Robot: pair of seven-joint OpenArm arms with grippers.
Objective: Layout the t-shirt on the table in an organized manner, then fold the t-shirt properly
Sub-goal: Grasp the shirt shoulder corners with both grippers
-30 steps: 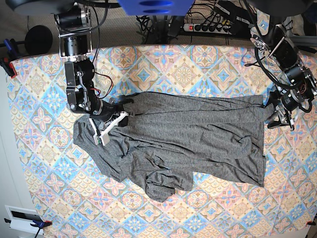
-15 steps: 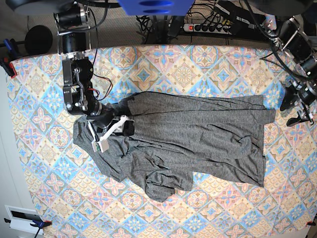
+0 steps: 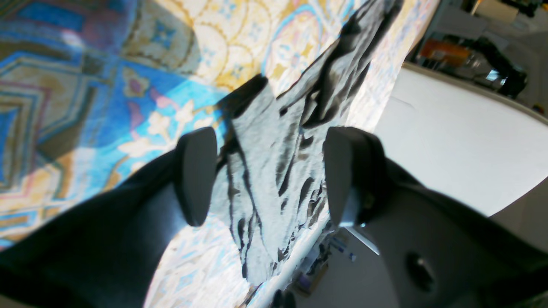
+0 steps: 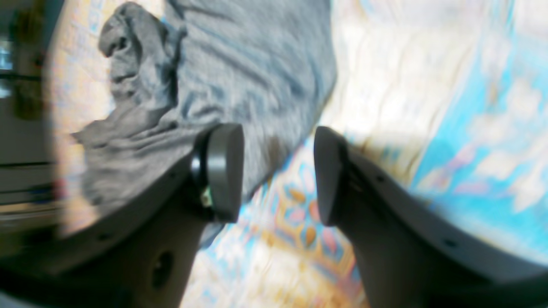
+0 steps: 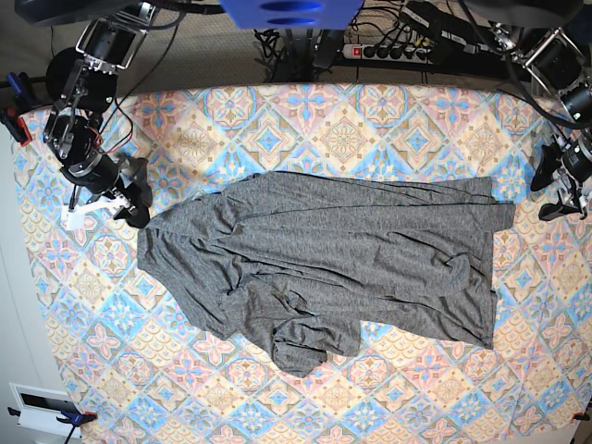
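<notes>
With both sets of fingers (image 3: 195,175) partly open and empty, I judge the t-shirt (image 5: 342,259) light and limp, best pinched at its bunched sleeve (image 5: 301,350) near the worktop (image 5: 388,120) front.

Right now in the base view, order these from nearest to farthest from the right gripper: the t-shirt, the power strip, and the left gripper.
From the right gripper, at the view's left:
1. The t-shirt, just beside it, mid-table.
2. The power strip, beyond the table's far edge, right of centre.
3. The left gripper, across the table at the view's right edge.
</notes>
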